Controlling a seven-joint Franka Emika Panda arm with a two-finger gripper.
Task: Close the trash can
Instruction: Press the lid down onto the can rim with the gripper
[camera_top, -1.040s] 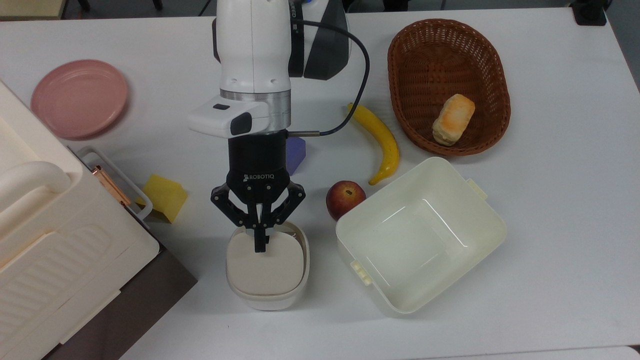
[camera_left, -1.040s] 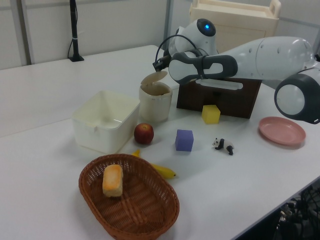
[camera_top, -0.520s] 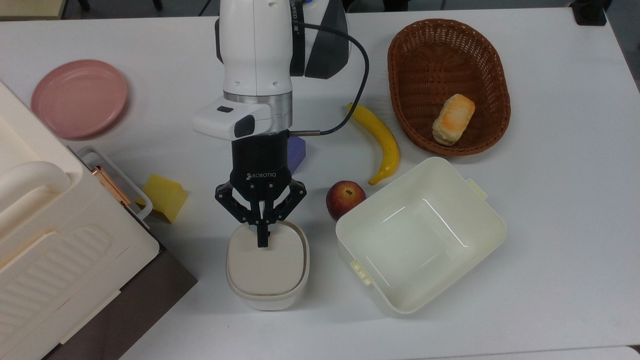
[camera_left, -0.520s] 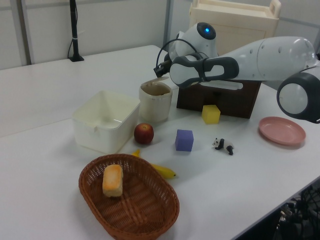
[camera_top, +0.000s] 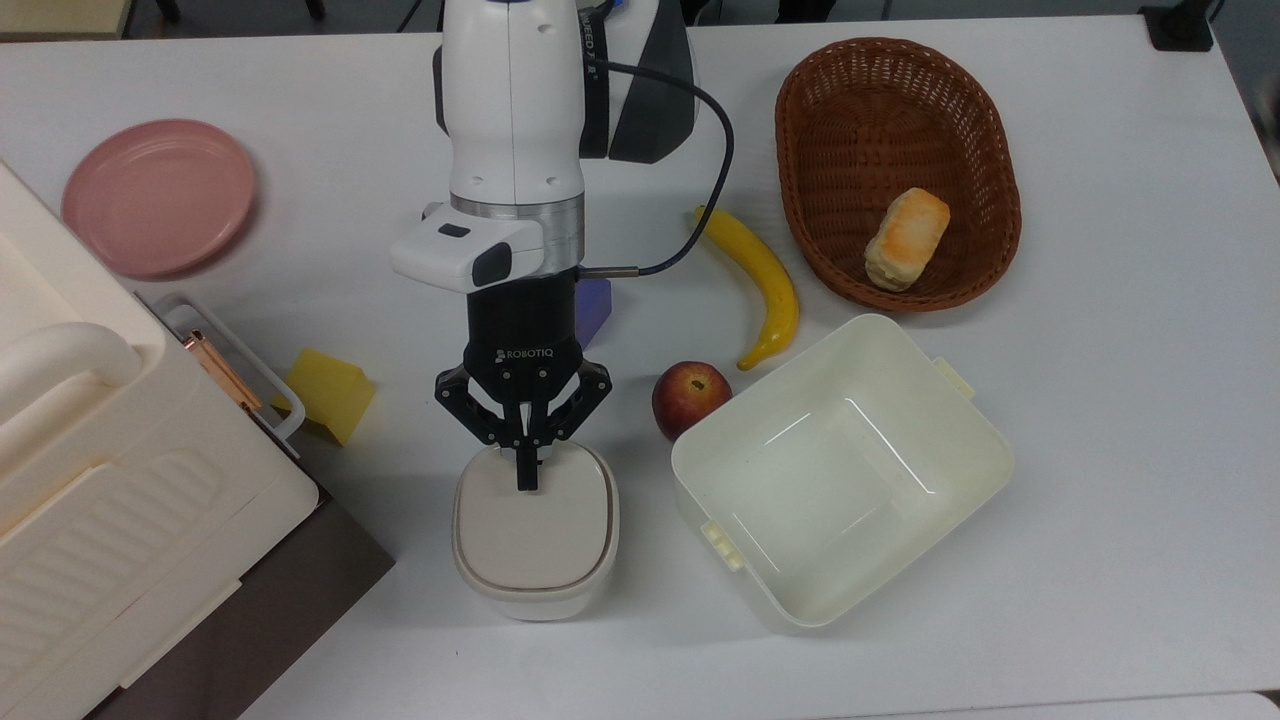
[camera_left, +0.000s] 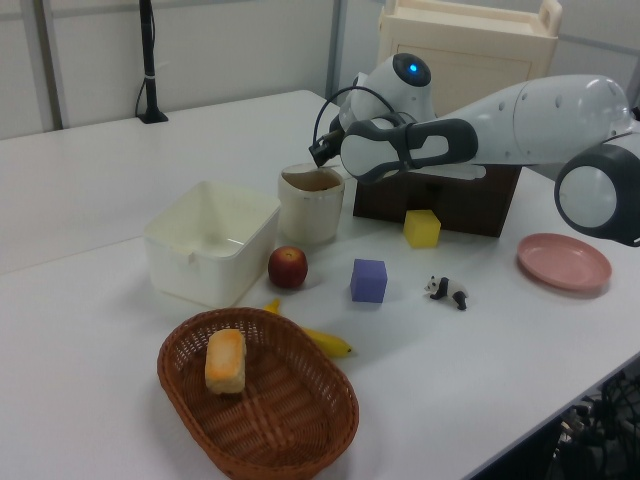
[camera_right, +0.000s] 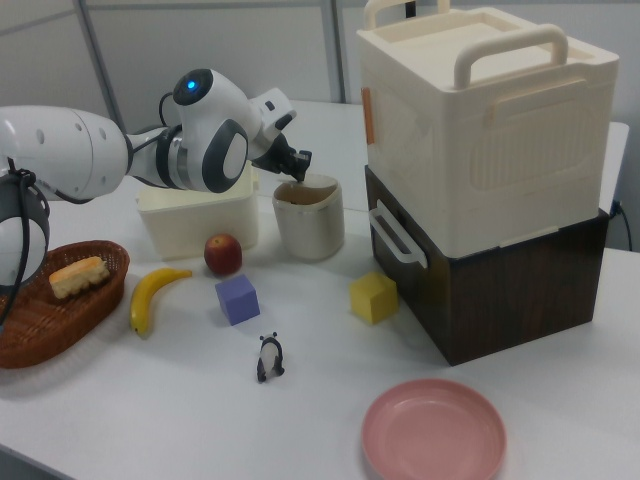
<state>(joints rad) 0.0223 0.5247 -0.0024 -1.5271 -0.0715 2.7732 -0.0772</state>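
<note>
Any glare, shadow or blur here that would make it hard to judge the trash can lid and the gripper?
Top view: even light, glare streaks only inside the lidless tub, and the trash can lid reads clearly below the shut gripper. Left view: softer, with the gripper small and dark against the arm. Right view: the trash can is evenly lit, with soft shadows on the table.

Bright, even overhead light, soft and white. Faint short shadows below the gripper (camera_top: 526, 478) and beside the trash can (camera_top: 535, 535). Mild glare inside the tub (camera_top: 840, 465) to the gripper's right in the top view. Left and right views softer, slightly washed, grainy.
</note>
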